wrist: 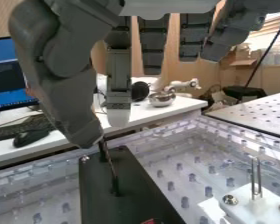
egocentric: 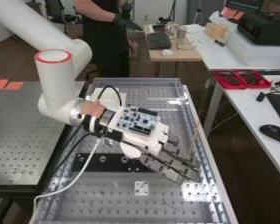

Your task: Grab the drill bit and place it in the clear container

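Over the perforated bench [egocentric: 101, 197], hovering with the robot hand [wrist: 69, 105] open, fingers straight, thumb right by the slim drill bit [wrist: 109, 165], lying across two short posts on the black plate [wrist: 127, 187]! Looking stiff, light, probably slippery; likely needing a firm pinch.

Thin dark drill bit [wrist: 110, 165], level, at black plate [wrist: 140, 195]

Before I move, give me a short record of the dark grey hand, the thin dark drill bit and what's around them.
hand: above the perforated bench
drill bit: resting on two short posts above the flat black plate
grip on bit: cannot tell
beside plate: white block with two thin metal pins
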